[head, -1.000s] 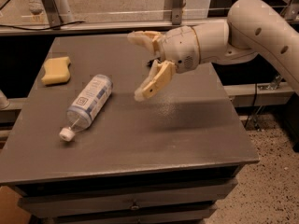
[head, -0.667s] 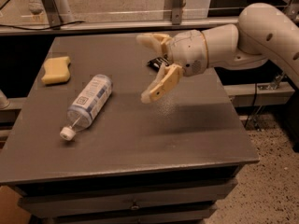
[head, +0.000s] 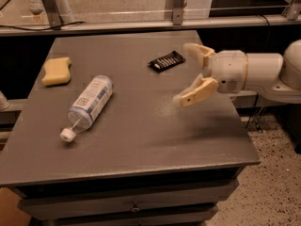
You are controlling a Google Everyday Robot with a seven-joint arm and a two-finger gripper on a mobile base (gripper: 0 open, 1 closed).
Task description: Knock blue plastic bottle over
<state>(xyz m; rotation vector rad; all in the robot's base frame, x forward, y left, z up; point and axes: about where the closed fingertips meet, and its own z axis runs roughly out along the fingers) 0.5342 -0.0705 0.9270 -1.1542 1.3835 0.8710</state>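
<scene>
bottle (head: 90,105): on its side on worktop (head: 141,140) | hand (head: 184,73): spread, empty, well apart at right | task: looks done, 0 steps left

grey table (head: 141,140), yellow sponge (head: 56,70) far left, black wrapped bar (head: 166,60) toward back

You have one view only: it looks down at a slant from above the near edge of the grey flat-topped table (head: 141,135), facing the metal rail (head: 141,25) behind it, close enough that the tabletop fills most of the frame, with the cream two-finger gripper (head: 182,73) at frame right, over the table's right side
</scene>
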